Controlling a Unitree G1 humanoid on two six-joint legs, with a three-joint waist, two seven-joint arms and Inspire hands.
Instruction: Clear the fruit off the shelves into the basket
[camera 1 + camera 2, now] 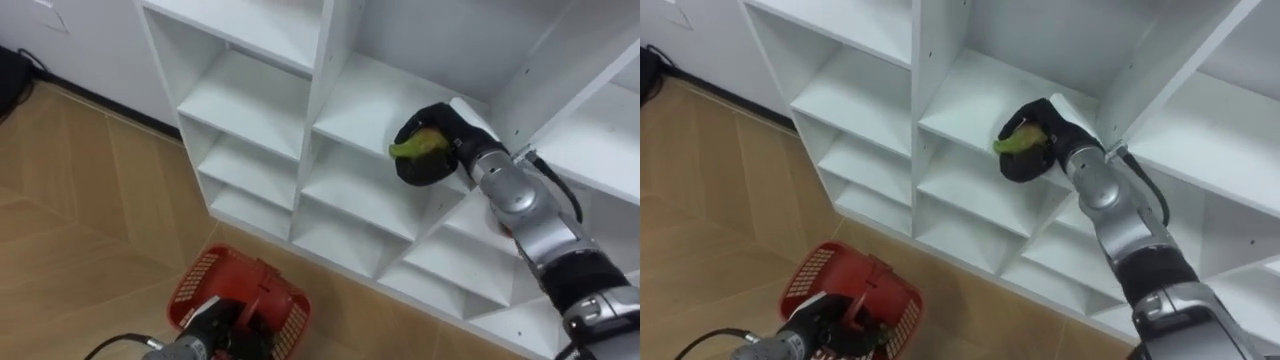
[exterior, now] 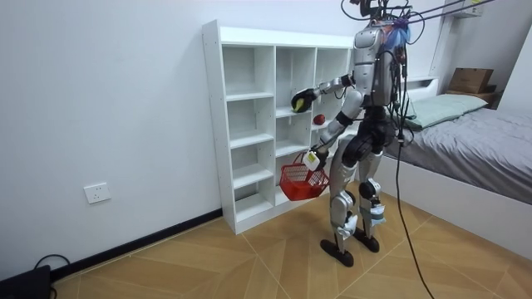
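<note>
My right hand (image 1: 432, 148) is shut on a yellow-green fruit (image 1: 417, 146) just in front of a middle shelf of the white closet (image 1: 255, 95). In the right eye view the same hand (image 1: 1032, 142) wraps the fruit (image 1: 1020, 140). My left hand (image 1: 215, 325) is shut on the handle of a red basket (image 1: 195, 285), held low near the floor; the basket (image 1: 810, 277) hangs below the shelves. In the room view I stand facing the closet (image 2: 249, 124), right hand (image 2: 301, 101) raised with the fruit, basket (image 2: 298, 181) at knee height. A red fruit (image 2: 318, 120) rests on a shelf further right.
The closet has several open white compartments. Wooden floor (image 1: 80, 200) spreads to the left. A bed (image 2: 474, 141) stands behind me in the room view, and a wall socket (image 2: 97, 193) sits low on the wall.
</note>
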